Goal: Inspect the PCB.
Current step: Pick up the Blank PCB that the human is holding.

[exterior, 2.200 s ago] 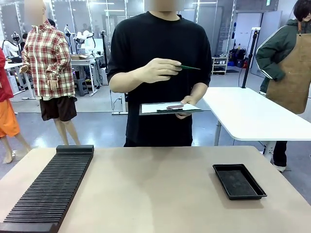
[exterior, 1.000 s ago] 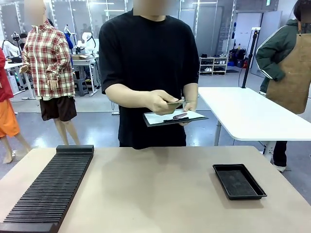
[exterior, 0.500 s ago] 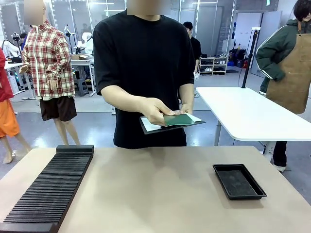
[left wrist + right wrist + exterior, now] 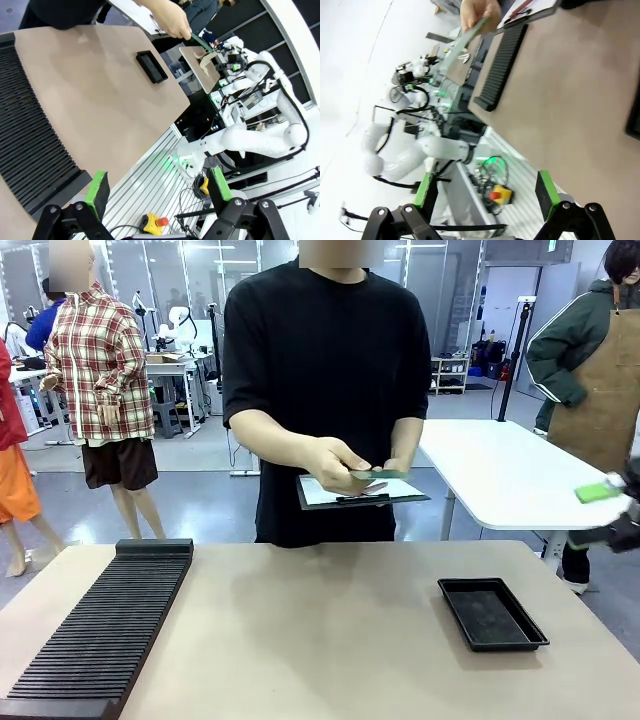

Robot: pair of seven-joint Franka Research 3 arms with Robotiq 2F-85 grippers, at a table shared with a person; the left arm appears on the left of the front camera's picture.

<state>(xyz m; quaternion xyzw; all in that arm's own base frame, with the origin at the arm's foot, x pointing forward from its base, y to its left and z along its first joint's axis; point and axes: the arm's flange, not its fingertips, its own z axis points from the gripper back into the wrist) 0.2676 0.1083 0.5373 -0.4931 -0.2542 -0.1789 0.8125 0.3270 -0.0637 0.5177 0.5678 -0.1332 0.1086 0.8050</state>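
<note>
We see the table (image 4: pixel 330 640) first, a wide tan top. A person (image 4: pixel 330 370) in a black shirt stands at its far side. A long black slotted rack (image 4: pixel 100 640) lies along the robot's left side of the table. A shallow black tray (image 4: pixel 492 613) sits on the right side, well apart from the rack.

Left gripper (image 4: pixel 159 186) hangs off the near table edge - fingers (image 4: pixel 97 187) spread wide, nothing between them. Right gripper (image 4: pixel 485 188) is the same, with green-padded fingers (image 4: pixel 545 187) released and holding nothing.

The person holds a dark clipboard (image 4: pixel 360 492) with white paper at waist height, beyond the table's far edge, one hand (image 4: pixel 400 462) under it. The other hand (image 4: pixel 335 462) pinches the PCB (image 4: pixel 378 475) - thin and green, seen almost edge-on from the front, held just above the clipboard. We cannot tell whether the two touch. From the left wrist view the PCB (image 4: pixel 200 41) sticks out past the person's fingertips.
</note>
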